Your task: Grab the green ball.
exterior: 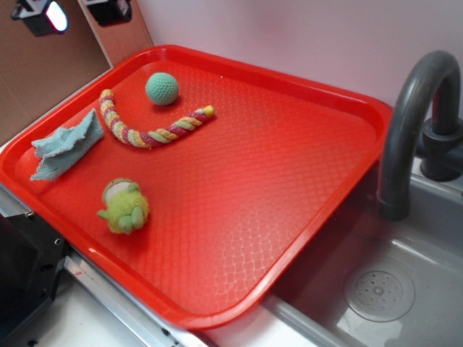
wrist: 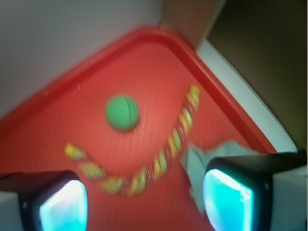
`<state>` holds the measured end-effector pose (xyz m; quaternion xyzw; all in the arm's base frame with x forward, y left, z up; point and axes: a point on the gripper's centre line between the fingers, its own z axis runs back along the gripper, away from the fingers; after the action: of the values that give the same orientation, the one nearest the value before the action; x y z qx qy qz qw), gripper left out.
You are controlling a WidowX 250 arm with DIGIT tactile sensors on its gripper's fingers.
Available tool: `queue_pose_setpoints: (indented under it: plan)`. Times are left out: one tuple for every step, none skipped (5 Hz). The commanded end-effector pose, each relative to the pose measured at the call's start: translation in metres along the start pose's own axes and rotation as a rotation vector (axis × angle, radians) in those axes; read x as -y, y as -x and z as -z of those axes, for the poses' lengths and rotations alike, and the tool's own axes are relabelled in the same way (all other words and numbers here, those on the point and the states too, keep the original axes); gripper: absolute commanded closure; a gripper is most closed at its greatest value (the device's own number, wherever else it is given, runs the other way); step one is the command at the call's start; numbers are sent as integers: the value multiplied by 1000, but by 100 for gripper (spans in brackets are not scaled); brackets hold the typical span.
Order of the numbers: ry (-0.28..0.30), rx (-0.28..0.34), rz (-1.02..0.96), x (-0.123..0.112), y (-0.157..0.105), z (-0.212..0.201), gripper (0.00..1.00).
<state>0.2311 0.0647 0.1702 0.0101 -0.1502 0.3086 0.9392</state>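
Green ball (exterior: 162, 88) sits alone near the far corner of the red tray (exterior: 289, 166), at about eleven o'clock from the tray's middle, touching nothing. Just beside it, toward six o'clock, a twisted rope toy (exterior: 148, 130) curves like a shallow bowl — apart from the ball, yet near enough to catch a finger on a sloppy descent. A blue cloth (exterior: 66, 144) lies crumpled at nine o'clock by the tray's rim, and a fuzzy yellow-green plush (exterior: 124, 207) rests well apart at seven o'clock.

From the wrist view, the gripper (wrist: 144, 199) hangs above the tray with its two fingers (wrist: 57, 202) spread wide, nothing between them; the ball shows ahead at twelve o'clock, beyond the rope. That open stance suits an approach already under way, I'd judge — the gripper needs to travel forward past the rope, then drop to straddle the ball. The yarn surface should give a little and hold well.
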Motion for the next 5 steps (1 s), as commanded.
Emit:
queue_pose_setpoints:
  plan:
    - [116,33,12,0,-31,47,0]
    - [136,-9,38,9,-39,78,0]
    - [126,-82,115,27,-28,103,0]
    - [123,-128,147,42,-20,123,0]
    - [120,-129,170,50,-14,128,0]
